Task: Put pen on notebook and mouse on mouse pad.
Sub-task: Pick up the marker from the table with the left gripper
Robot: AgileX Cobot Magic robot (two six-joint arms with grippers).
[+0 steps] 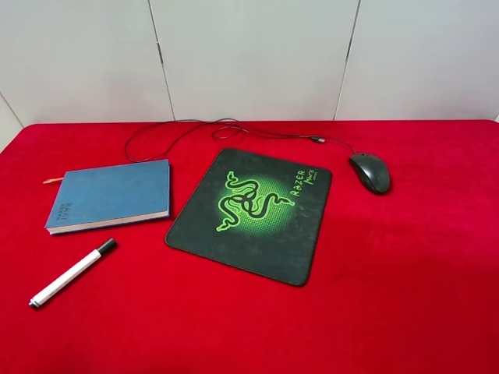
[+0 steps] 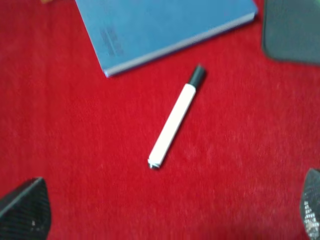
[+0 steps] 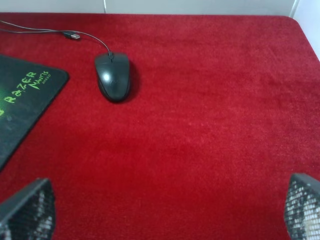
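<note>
red surface [image 1: 405, 296], as i see it: pen [image 1: 72, 273] near its front-left corner; mouse [image 1: 370, 172] beside mouse pad [image 1: 249, 214], apart; left claw [image 2: 167, 207], right claw [image 3: 165, 207] both spread

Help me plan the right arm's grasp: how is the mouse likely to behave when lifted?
The mouse has a glossy, rounded shell, so it may slip in a loose pinch. Its thin cable lies loose behind the mouse pad, so it will probably trail limply and might drag across the pad. It looks small, so likely light.
</note>
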